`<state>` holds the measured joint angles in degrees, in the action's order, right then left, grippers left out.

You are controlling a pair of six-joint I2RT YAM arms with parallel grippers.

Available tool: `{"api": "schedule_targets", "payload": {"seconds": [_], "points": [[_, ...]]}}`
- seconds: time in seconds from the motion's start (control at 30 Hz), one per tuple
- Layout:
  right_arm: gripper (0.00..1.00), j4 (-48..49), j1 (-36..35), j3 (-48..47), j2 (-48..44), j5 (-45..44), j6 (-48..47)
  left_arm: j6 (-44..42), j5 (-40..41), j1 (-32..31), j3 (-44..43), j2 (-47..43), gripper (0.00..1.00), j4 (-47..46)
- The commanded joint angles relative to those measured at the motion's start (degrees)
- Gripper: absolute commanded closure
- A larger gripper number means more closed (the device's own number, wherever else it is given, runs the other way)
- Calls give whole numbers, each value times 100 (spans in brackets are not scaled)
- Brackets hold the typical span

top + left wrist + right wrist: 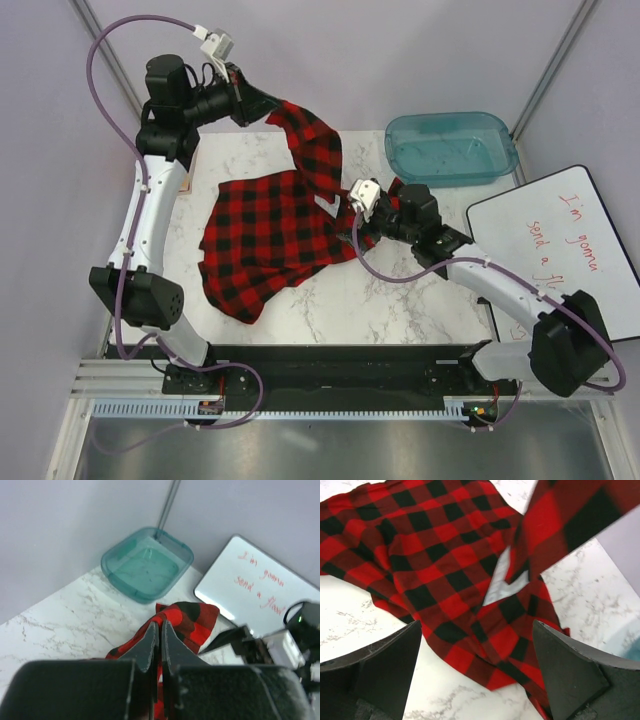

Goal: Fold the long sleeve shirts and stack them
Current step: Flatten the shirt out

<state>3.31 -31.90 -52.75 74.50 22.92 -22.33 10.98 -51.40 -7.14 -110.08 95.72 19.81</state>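
One long sleeve shirt point(270, 230), red-and-black check, lies crumpled across the middle of the marble table. Part of it is drawn up and back toward the far left, where my left gripper point(262, 108) is shut on it. In the left wrist view the left gripper point(160, 624) has its jaws pressed together with the check fabric point(192, 617) hanging from them. My right gripper point(345, 205) hovers over the shirt's right edge. Its jaws stand wide open in the right wrist view point(476, 625), with nothing between them and the shirt point(435, 555) below, showing a white patch point(502, 587).
A teal plastic bin point(450, 145) sits at the far right of the table, also seen from the left wrist point(147, 562). A whiteboard point(565, 250) with red writing lies at the right edge. Grey walls close in the back and sides.
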Motion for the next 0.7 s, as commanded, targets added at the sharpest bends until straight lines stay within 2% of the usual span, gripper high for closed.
{"api": "schedule_targets", "payload": {"seconds": [0.0, 0.3, 0.4, 0.5, 0.53, 0.67], "points": [[2, 1460, -167, 283, 310, -252, 88, 1186, 709, 2, -31, -273, 98, -1277], [5, 2577, -159, -103, 1575, -858, 405, 1652, 1061, 116, -83, -423, 98, -2226], [10, 2857, -89, -192, 1874, -1166, 395, 1986, 1185, 239, -136, -388, 98, -2499], [27, 3052, 51, -411, 2103, -1544, 510, 2180, 1018, 362, -233, -361, 98, -2596], [38, 3079, 105, -490, 2139, -1632, 527, 2180, 931, 414, -172, -396, 98, -2588], [59, 2852, 473, -981, 2148, -1545, 720, 2022, 851, 546, 214, -624, 98, -2500]]}}
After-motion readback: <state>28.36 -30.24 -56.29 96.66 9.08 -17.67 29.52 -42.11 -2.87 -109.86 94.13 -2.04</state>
